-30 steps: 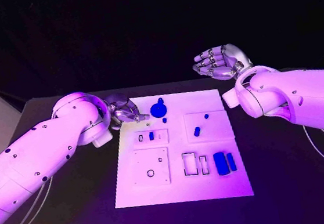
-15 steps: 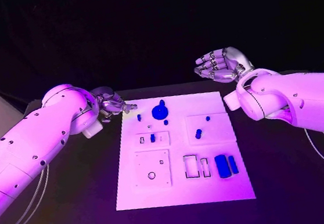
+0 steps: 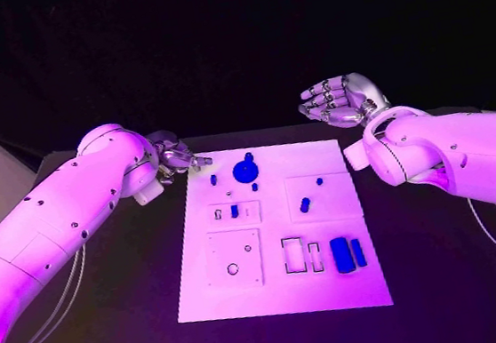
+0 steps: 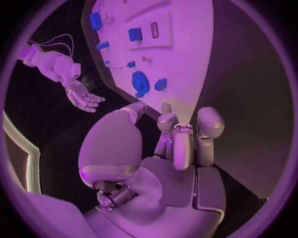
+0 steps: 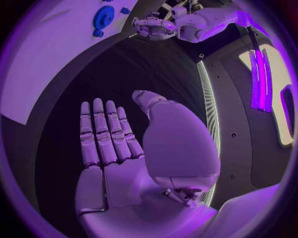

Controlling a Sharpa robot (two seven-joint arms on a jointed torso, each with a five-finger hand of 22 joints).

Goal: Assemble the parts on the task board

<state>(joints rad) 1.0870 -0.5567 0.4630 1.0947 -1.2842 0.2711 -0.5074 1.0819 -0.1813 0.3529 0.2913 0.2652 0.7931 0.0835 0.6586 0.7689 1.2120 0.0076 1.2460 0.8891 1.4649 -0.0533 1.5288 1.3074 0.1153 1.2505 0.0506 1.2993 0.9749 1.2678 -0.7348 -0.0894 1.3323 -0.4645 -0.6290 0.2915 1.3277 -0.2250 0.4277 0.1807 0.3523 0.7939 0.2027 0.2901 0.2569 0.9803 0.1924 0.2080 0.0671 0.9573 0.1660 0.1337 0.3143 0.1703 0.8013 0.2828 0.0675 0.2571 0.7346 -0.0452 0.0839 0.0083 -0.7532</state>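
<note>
**Both hands holding nothing**

The left hand (image 3: 176, 161) has its fingers (image 4: 174, 130) bent inward over the table's dark surface, their tips over the task board (image 3: 346, 280) at its ten o'clock corner. Nothing sits between them in the left wrist view, though the thumb hides part of the gap. The right hand (image 3: 338, 102) is raised beyond the board at one o'clock, fingers (image 5: 104, 130) straight and side by side, palm bare. On the board, a round blue part (image 3: 245, 170) lies near twelve o'clock. Smaller blue pieces (image 3: 304, 205) sit toward the centre, too small to make out their shape. Two upright blue blocks (image 3: 342, 255) stand near five o'clock.
</note>
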